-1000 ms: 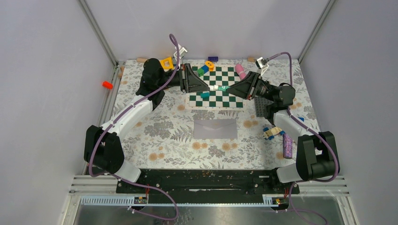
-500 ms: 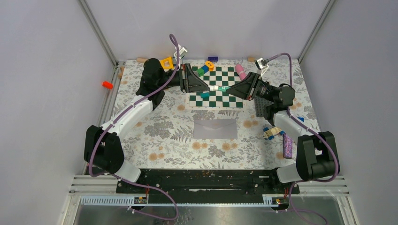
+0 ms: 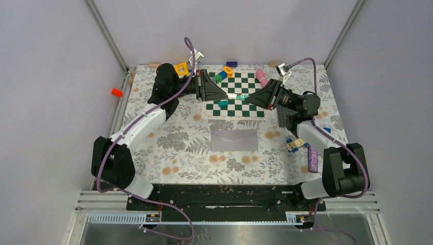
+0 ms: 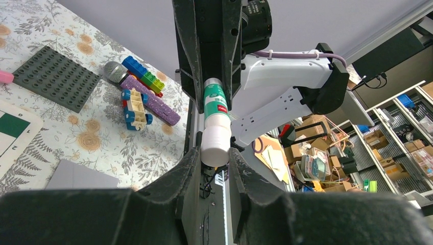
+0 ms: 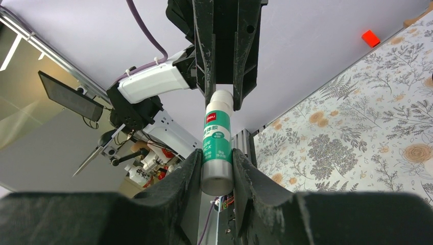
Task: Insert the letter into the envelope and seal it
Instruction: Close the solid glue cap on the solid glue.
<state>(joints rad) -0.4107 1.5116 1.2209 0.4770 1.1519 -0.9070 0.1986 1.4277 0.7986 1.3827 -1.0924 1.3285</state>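
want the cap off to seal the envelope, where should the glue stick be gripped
Put the left gripper on the white cap from one end, right gripper on the green-labelled body from the other, as held now. The glue stick is a slim cylinder spanning both grippers, so opposed end-on grips should let cap and body pull straight apart.

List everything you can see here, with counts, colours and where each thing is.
glue stick: one, green and white, held over the chessboard by both grippers
envelope: one, light grey, flat at table centre
chessboard: one, green and white, far centre
studded plate: one, dark grey, right of chessboard
blocks: several, mixed colours, at the chessboard's far edge
toy car: one, blue and cream, near right
microphone: one, purple, beside the car
left gripper: one, black, shut on the stick's white cap
right gripper: one, black, shut on its green body
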